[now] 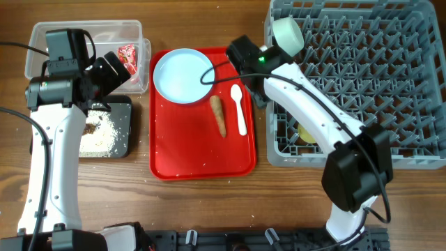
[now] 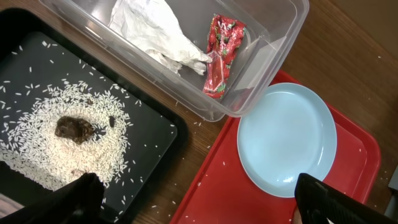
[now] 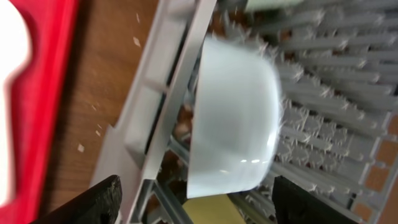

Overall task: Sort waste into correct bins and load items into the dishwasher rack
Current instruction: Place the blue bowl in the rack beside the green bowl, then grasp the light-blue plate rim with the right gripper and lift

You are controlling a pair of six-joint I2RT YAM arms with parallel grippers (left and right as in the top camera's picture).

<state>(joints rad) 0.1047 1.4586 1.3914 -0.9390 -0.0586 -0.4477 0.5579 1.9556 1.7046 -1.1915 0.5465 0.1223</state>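
Overhead: brown stick scrap [image 1: 218,115] and spoon [image 1: 239,108] are lying mid-frame on the red tray [image 1: 202,164]. Left wrist: left gripper [image 2: 199,208], spread and empty, is hovering below the clear tub [image 2: 277,40] holding the wrapper [image 2: 221,56]. Right wrist: right gripper [image 3: 199,205], spread, is facing the light-blue bowl [image 3: 233,118], centre-frame, propped on edge between pegs of the rack [image 3: 323,106].
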